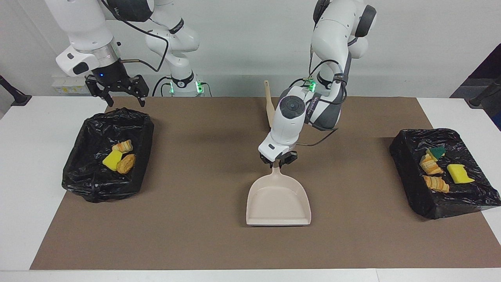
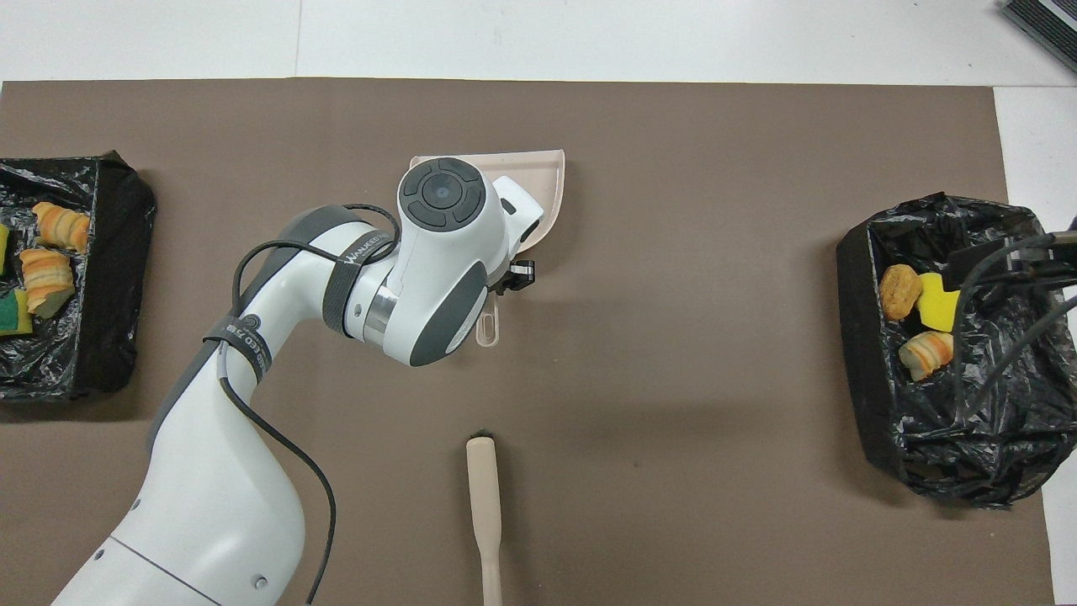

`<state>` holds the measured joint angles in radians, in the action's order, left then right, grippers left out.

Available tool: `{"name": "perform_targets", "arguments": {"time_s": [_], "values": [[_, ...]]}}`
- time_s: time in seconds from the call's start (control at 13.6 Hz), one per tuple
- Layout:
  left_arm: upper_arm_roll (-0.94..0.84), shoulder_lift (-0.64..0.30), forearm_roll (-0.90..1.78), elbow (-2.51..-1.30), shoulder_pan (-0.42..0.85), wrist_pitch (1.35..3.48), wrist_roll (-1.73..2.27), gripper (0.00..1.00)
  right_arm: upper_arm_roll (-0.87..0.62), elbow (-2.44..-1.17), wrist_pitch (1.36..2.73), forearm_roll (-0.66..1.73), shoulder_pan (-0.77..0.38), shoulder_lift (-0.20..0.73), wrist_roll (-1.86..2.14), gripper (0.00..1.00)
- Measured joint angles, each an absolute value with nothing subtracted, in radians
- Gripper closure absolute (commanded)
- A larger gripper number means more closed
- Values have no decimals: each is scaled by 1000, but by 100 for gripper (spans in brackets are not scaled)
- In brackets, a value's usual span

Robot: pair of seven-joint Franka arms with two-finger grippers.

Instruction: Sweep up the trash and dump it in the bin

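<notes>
- The trash lies in two black-lined bins, and I see no scrap on the brown mat (image 1: 195, 235).
- In the bin (image 1: 107, 154) at the right arm's end of the table there are three pieces: a yellow sponge chunk (image 1: 112, 159) and two orange-brown bread-like pieces (image 1: 125, 163).
- In the other bin (image 1: 446, 178), at the left arm's end, there are four: a green-and-yellow sponge (image 1: 436, 152), a yellow sponge (image 1: 458, 174) and two striped bread-like lumps (image 1: 435, 183).
- The left gripper (image 1: 278, 161) is at the handle of the beige dustpan (image 1: 278, 199) in the middle of the mat; its fingers seem closed around the handle, but I cannot tell if the grip is firm or loosening.
- The dustpan is empty, and it appears to rest flat on the mat.
- The right gripper (image 1: 122, 94) hangs with open fingers, holding nothing, high over the inside of its bin; this arm waits.
- The hand brush (image 2: 484, 513) lies on the mat nearer to the robots than the dustpan, and no gripper touches it.
- My judgement: sweeping and dumping look finished, and what is left is probably only to let the dustpan go and draw the arm away.
</notes>
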<state>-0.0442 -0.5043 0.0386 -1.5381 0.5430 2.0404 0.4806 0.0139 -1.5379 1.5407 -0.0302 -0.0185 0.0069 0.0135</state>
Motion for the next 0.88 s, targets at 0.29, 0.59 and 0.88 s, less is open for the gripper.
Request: {"name": "perform_targets", "arguments": {"time_s": [0.29, 0.59, 0.88], "values": [[-32, -487, 39, -1534, 541, 2014, 476, 0, 15, -1539, 1541, -31, -18, 7, 13, 0], [-17, -342, 38, -1579, 487, 1887, 439, 0, 15, -1540, 1541, -31, -18, 7, 13, 0], [-11, -94, 38, -1781, 344, 1859, 203, 0, 41, -1540, 1541, -31, -41, 7, 14, 0]]}}
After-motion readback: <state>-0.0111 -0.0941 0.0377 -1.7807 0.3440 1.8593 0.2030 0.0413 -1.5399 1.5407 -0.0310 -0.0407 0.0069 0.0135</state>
